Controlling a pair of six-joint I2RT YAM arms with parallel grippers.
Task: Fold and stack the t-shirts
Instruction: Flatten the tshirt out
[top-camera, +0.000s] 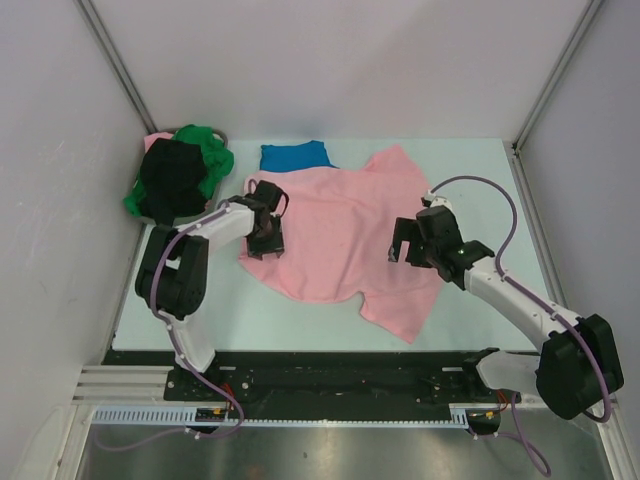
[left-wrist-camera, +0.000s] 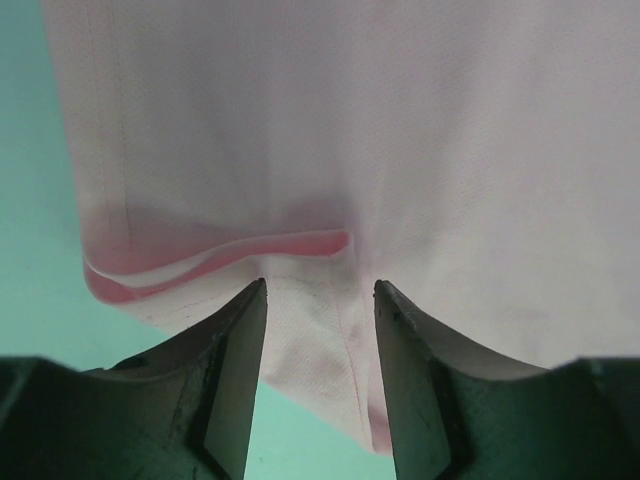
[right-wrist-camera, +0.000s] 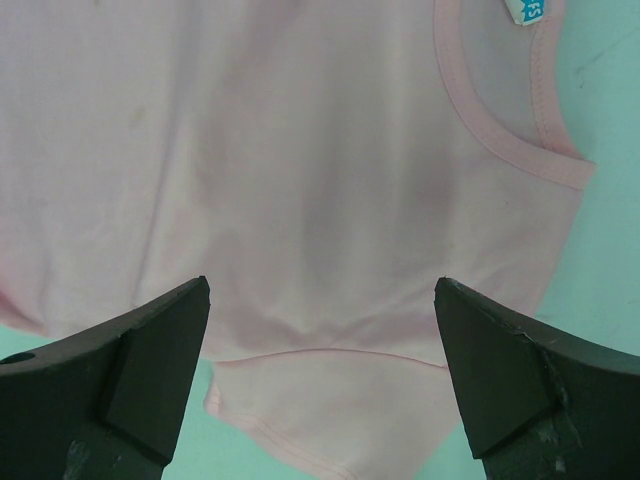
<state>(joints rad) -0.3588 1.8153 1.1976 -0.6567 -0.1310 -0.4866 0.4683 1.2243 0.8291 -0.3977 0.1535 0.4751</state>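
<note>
The surface (top-camera: 480, 180) is a pale mint-green sheet, closed in by plain white walls (top-camera: 330, 60), with a metal post (top-camera: 115, 60) slanting up at each far corner and a black rail (top-camera: 330, 365) along the near edge where both arms are bolted. The light pink t-shirt (top-camera: 345, 235) lies spread over the middle of the surface, rumpled and skewed. Just beyond it at 12 o'clock lies the bright blue t-shirt (top-camera: 295, 155), a small flat piece touching the pink one's far edge. Out at 10 o'clock the black t-shirt (top-camera: 175, 175) and the green t-shirt (top-camera: 215, 150) are heaped together over the grey basket (top-camera: 222, 134), of which I can make out little more than a sliver of rim. The left gripper (top-camera: 265, 235) sits at the pink shirt's 9 o'clock edge. Its fingers (left-wrist-camera: 235, 370) stand a little apart with the hem lying in the gap; they seem not to be squeezing it, though the view is too close to be sure. The right gripper (top-camera: 405, 250) is over the 3 o'clock side, its fingers (right-wrist-camera: 150, 350) spread wide above the cloth near the neckband (right-wrist-camera: 500, 140).
</note>
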